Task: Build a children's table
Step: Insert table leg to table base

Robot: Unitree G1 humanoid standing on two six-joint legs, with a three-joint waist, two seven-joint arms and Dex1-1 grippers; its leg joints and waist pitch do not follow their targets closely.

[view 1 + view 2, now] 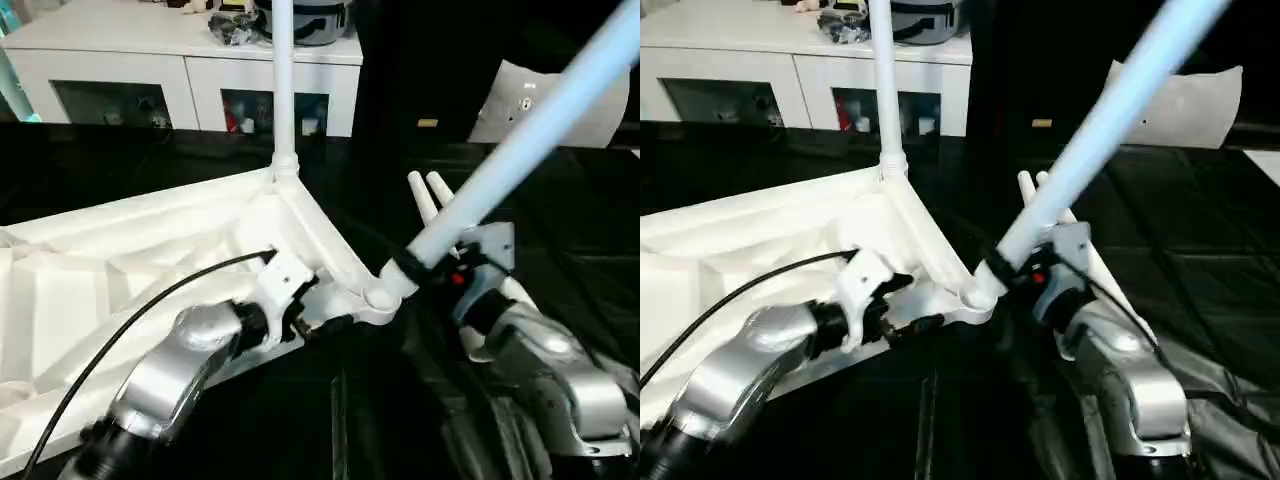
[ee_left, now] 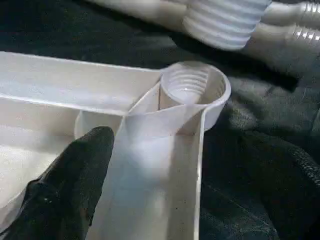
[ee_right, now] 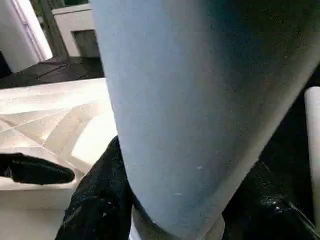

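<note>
black quilted mat (image 1: 560,210), ribbed white tabletop (image 1: 90,280); right claw (image 1: 415,268) around smooth tapered leg (image 1: 520,140), left claw (image 1: 305,320) wide.

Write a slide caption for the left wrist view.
Open threaded round corner socket of the white plastic table top, with a threaded leg end just beyond.

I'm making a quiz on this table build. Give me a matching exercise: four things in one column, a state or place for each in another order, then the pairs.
1. far leg
2. tilted leg
3. near socket
4. spare legs

A. lying on the dark cloth
B. gripped by the right gripper
C. empty, threads showing
D. upright in the top's corner

Pairs: 1-D, 2-B, 3-C, 4-A
</note>
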